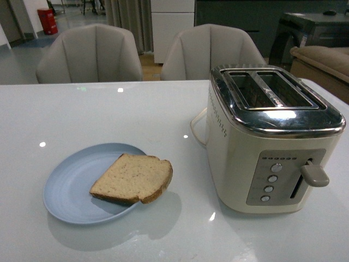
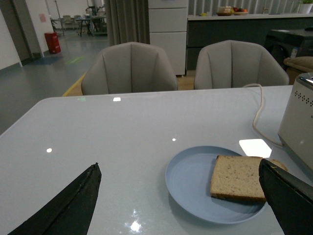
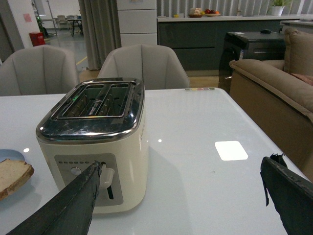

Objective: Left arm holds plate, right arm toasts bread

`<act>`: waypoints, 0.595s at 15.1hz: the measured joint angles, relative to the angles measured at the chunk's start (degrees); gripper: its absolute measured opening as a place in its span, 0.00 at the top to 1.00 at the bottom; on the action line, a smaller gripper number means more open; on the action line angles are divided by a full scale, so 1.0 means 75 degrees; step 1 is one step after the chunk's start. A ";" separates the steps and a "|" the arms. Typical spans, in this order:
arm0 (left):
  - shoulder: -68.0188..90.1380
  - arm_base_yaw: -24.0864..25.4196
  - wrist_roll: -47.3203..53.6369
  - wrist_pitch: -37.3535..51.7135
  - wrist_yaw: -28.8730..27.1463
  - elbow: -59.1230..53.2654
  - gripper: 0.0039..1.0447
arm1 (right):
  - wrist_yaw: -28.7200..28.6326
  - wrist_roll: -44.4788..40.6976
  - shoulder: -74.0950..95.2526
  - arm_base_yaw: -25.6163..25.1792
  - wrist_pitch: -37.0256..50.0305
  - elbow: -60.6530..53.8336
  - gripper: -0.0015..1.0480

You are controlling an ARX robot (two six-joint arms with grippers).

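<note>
Between the two black fingers of the left gripper (image 2: 178, 165), spread wide and holding nothing, the left wrist view frames the plate (image 2: 190, 183) on the white table (image 2: 122, 127). On it, the bread (image 2: 237, 178) lies flat on the half nearer the toaster (image 2: 298, 117). On the other side, the right gripper (image 3: 181, 164) is just as open and empty. It faces the toaster's control panel without touching it, and the lever (image 3: 105, 177) sits raised. By my reading the task has not begun: neither arm touches anything, so the step in hand is the approach. Next, the left jaws need to close on the plate's bare rim, away from the slice, while the right gripper takes the bread by its crust and carries it to a slot. The front view shows the bread's far end overhanging the rim toward the toaster, and both slots (image 1: 267, 90) looking empty; it shows neither arm. The left wrist view shows the cord (image 2: 257, 115) trailing across the table behind the toaster.
</note>
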 joint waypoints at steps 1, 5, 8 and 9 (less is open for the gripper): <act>0.0006 -0.0003 -0.0009 -0.0029 -0.0015 0.0003 0.06 | 0.0000 0.0000 0.0000 0.0000 0.0000 0.0003 0.06; 0.0909 0.0085 -0.0784 -0.1320 -0.0367 0.0886 0.06 | 0.0000 0.0000 0.0000 0.0000 -0.0003 0.0003 0.06; 0.1807 0.1075 -0.0801 -0.0117 0.0726 0.0962 0.06 | 0.0000 0.0000 0.0000 0.0000 -0.0003 0.0003 0.06; 0.2815 0.1236 -0.0746 0.0839 0.0866 0.0962 0.06 | 0.0000 0.0000 0.0000 0.0000 0.0003 0.0003 0.06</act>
